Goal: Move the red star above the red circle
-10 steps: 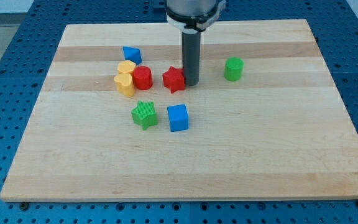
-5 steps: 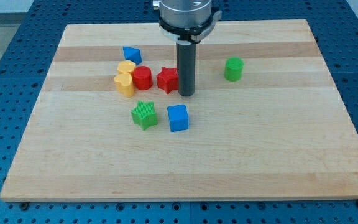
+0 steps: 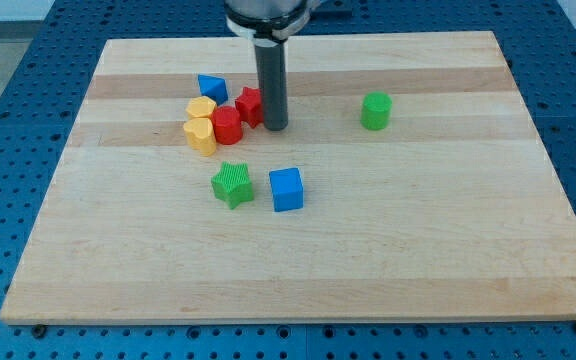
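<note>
Worktop (image 3: 388, 260): one wooden board on a blue perforated base (image 3: 8, 120).

Blocks, eight in all.
- Red, two: one red star (image 3: 249, 106) and one red circle (image 3: 228, 126). The star sits just up and to the view's right of the circle, touching or nearly touching it.
- Yellow, two: one yellow block (image 3: 203, 107) of rounded outline above one yellow heart-like block (image 3: 200, 135), both pressed against the circle's left side.
- Blue, two: one blue triangular block (image 3: 211, 88) at the top of the cluster, one blue cube (image 3: 286, 189) lower down, well apart from the cluster.
- Green, two: one green star (image 3: 232, 184) just left of the blue cube, one green cylinder (image 3: 375, 110) alone at the view's right.

Rod, one: dark, upright. My tip (image 3: 274, 127) stands against the red star's right side, right of the red circle.

Fingers: none on this arm, so there is no open or closed state to record.
</note>
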Robot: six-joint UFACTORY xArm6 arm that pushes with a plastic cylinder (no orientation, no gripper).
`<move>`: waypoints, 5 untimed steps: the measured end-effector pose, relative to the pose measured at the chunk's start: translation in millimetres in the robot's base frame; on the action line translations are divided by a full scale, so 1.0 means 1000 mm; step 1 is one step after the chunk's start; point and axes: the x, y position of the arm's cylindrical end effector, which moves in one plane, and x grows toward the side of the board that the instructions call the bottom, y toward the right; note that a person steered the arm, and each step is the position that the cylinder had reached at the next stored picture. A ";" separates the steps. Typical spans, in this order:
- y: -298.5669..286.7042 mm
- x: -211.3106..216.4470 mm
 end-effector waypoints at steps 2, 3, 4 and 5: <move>0.014 -0.029; -0.010 -0.029; -0.030 -0.029; -0.043 -0.030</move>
